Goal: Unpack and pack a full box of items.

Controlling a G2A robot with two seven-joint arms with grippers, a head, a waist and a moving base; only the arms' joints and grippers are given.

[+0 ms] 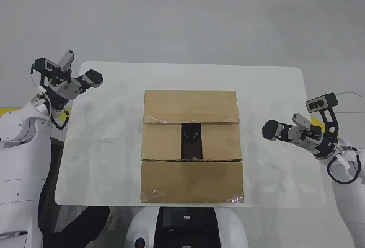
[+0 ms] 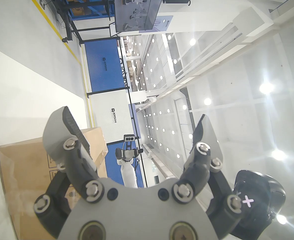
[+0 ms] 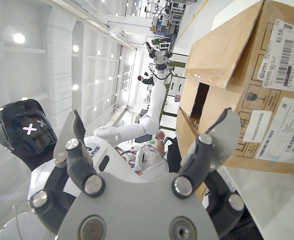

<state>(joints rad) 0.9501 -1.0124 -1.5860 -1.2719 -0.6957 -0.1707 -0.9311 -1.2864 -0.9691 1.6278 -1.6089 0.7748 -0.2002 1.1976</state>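
At the middle of the white counter [image 1: 281, 93] a cardboard box [image 1: 191, 180] is set, with its long top flaps folded outward, one toward the far edge and one toward the near edge. Between the inner flaps a narrow opening is left, and a dark item [image 1: 191, 139] is seen within it. To the left of the box, by the counter's far corner, the left gripper [image 1: 86, 79] is held well apart from the box; its jaws are spread wide and nothing is held between them. To the right of the box, about level with its middle, the right gripper [image 1: 272, 129] is held, also well apart; its jaws are likewise wide and empty. Printed labels [image 3: 281, 58] are borne on the side of the box facing the right gripper.
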